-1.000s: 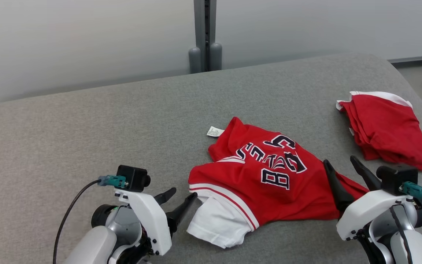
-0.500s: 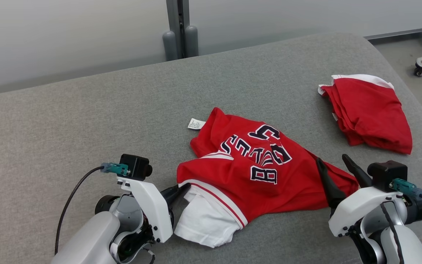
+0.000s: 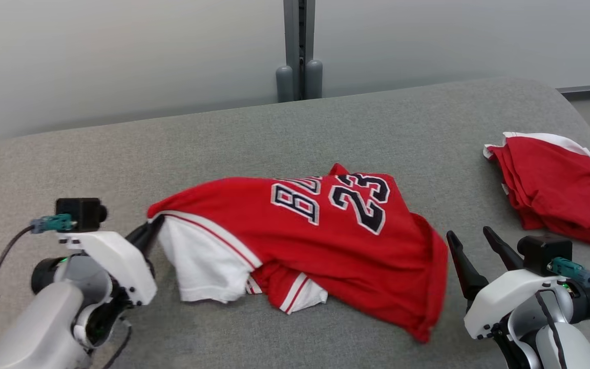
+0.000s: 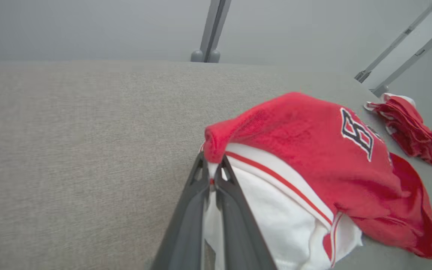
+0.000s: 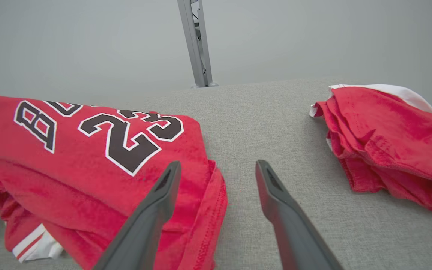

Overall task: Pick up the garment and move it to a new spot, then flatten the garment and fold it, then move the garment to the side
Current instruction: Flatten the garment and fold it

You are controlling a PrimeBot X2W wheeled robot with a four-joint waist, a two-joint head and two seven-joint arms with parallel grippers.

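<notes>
The garment (image 3: 320,236) is a red jersey with white trim, dark letters and the number 23, spread loosely on the grey cushioned surface (image 3: 325,133). My left gripper (image 3: 150,230) is shut on its left edge, where red cloth folds over white; the left wrist view shows the garment (image 4: 313,157) pinched at the tips of my left gripper (image 4: 211,170), lifted a little. My right gripper (image 3: 471,238) stands open just right of the garment's right hem. In the right wrist view the right gripper (image 5: 218,168) has its left finger over the garment (image 5: 99,161) and nothing between its fingers.
A second red garment (image 3: 551,184) with a white edge lies bunched at the right of the surface, also seen as a red pile (image 5: 384,138) in the right wrist view. A grey post (image 3: 299,51) stands behind the surface. Bare grey surface stretches to the left and back.
My left gripper has closed on the garment's left edge and pulled it leftward, stretching the jersey out. The head camera has also shifted. The right gripper stays open.
</notes>
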